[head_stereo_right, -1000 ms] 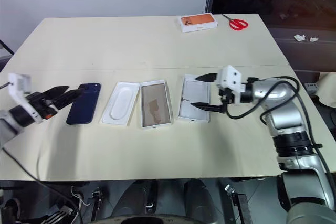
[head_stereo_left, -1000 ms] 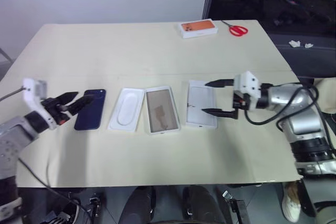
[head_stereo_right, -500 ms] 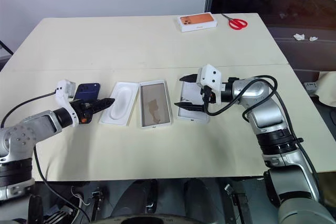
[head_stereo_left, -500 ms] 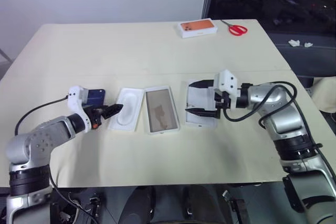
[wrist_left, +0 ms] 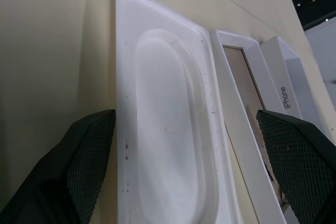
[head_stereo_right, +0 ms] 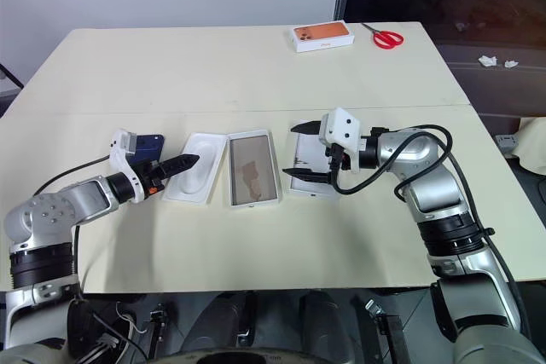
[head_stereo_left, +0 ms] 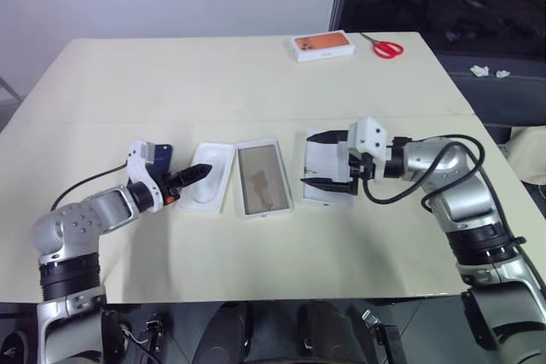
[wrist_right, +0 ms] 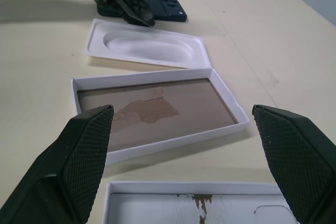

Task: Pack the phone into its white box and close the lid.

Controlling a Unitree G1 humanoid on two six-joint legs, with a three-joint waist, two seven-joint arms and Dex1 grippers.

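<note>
Phone (head_stereo_right: pixel 147 147): flat on bench (head_stereo_right: pixel 222 66), left end of row, beside insert (head_stereo_right: pixel 192 178), box (head_stereo_right: pixel 252 179), lid (head_stereo_right: pixel 309 168). Left gripper (head_stereo_right: pixel 181 164): fingers apart, over insert edge. Right gripper (head_stereo_right: pixel 300 150): fingers apart, above lid.

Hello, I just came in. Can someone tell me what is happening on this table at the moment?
A two-armed robot is starting to pack a phone. On the table lie, in a row, the phone, a white insert, the white box and the lid with its inside up. The left gripper hovers open over the insert, beside the phone. The right gripper is open over the lid. Nothing is held yet.
</note>
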